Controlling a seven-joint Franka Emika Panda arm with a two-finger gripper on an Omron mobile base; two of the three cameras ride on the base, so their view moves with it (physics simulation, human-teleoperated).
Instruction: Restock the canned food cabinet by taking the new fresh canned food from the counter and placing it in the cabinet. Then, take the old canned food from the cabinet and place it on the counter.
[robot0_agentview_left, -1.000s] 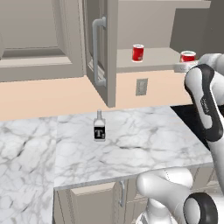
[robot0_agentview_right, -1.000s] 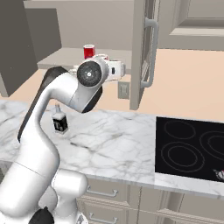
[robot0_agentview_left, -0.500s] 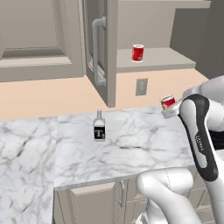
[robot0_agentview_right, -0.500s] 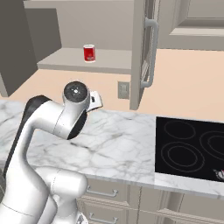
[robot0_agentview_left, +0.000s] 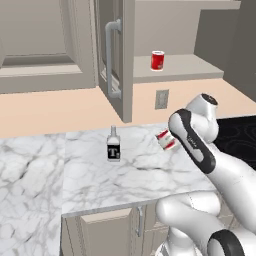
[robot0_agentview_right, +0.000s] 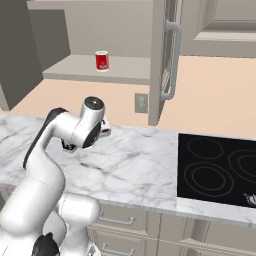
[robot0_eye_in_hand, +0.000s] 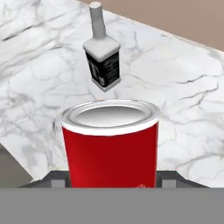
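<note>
My gripper (robot0_agentview_left: 170, 141) is shut on a red can (robot0_agentview_left: 165, 139) with a silver lid and holds it tilted, low over the white marble counter (robot0_agentview_left: 100, 180). The hand view puts this can (robot0_eye_in_hand: 109, 144) right in front, between the finger pads (robot0_eye_in_hand: 59, 180), with marble behind it. From the right base view, the white end of the gripper's hand (robot0_agentview_right: 105, 127) peeks out beside the wrist. A second red can (robot0_agentview_left: 157, 60) stands upright on the plain shelf of the open taupe cabinet (robot0_agentview_left: 175, 70); it also appears as can (robot0_agentview_right: 102, 61). The cabinet door (robot0_agentview_left: 114, 55) stands open, its bar handle facing out.
A small white bottle (robot0_agentview_left: 114, 145) with a black label stands on the counter left of the held can, and lies just beyond the can as bottle (robot0_eye_in_hand: 103, 52). The black stovetop (robot0_agentview_right: 220, 165) lies to the right. A wall outlet (robot0_agentview_left: 161, 99) sits under the shelf.
The arm has brought the can down from shelf height beside the cabinet to just over the counter, nearer the bottle. The other can stays on the shelf.
</note>
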